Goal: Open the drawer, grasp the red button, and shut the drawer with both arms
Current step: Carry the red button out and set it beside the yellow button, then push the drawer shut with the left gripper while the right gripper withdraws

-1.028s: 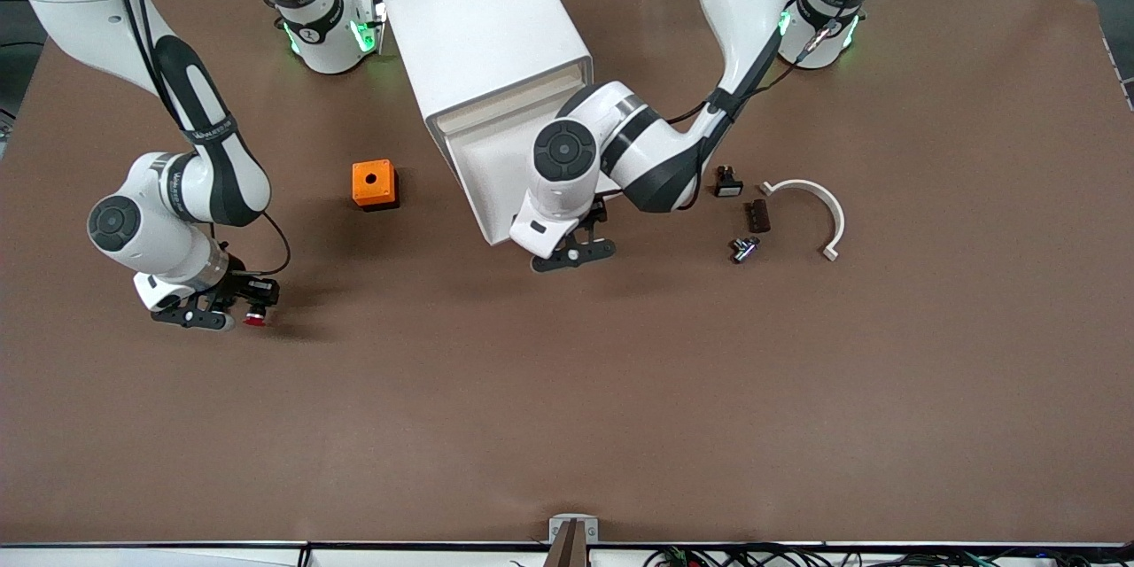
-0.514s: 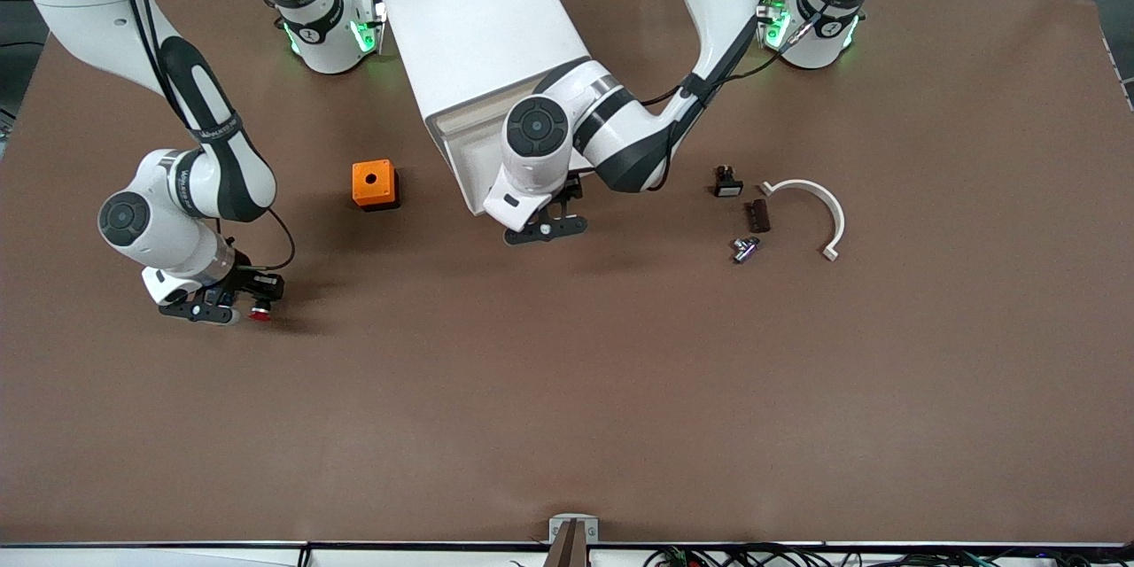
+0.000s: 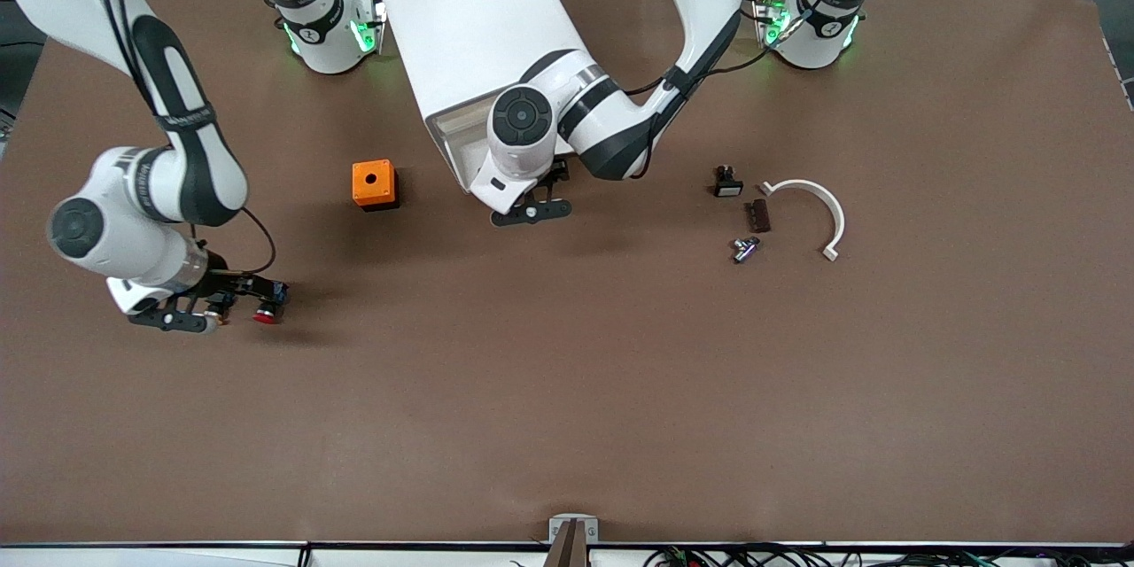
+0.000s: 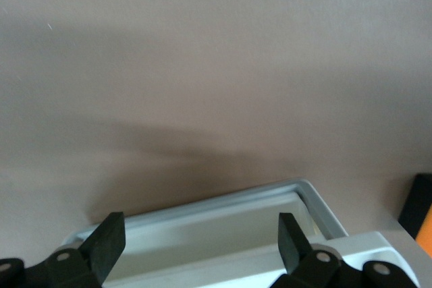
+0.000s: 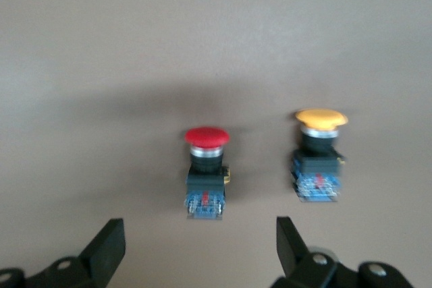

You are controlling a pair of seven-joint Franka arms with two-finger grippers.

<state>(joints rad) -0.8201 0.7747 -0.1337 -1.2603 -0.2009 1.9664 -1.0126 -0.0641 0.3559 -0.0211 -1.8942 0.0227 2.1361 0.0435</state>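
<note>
Button (image 5: 206, 170) with red cap lying on table (image 3: 567, 390) at right arm's end, beside orange-capped twin (image 5: 320, 160). Right gripper (image 3: 190, 314) spread, holding nothing. Left gripper (image 3: 532, 211) spread at drawer (image 4: 223, 231) front.

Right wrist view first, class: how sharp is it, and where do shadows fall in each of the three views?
Right wrist view: slightly soft; the red button and yellow button look blurred, with a dim shadow on the table above them. Left wrist view: a broad dark shadow lies on the table above the drawer rim. Front view: evenly lit, soft shadows under both arms.
</note>
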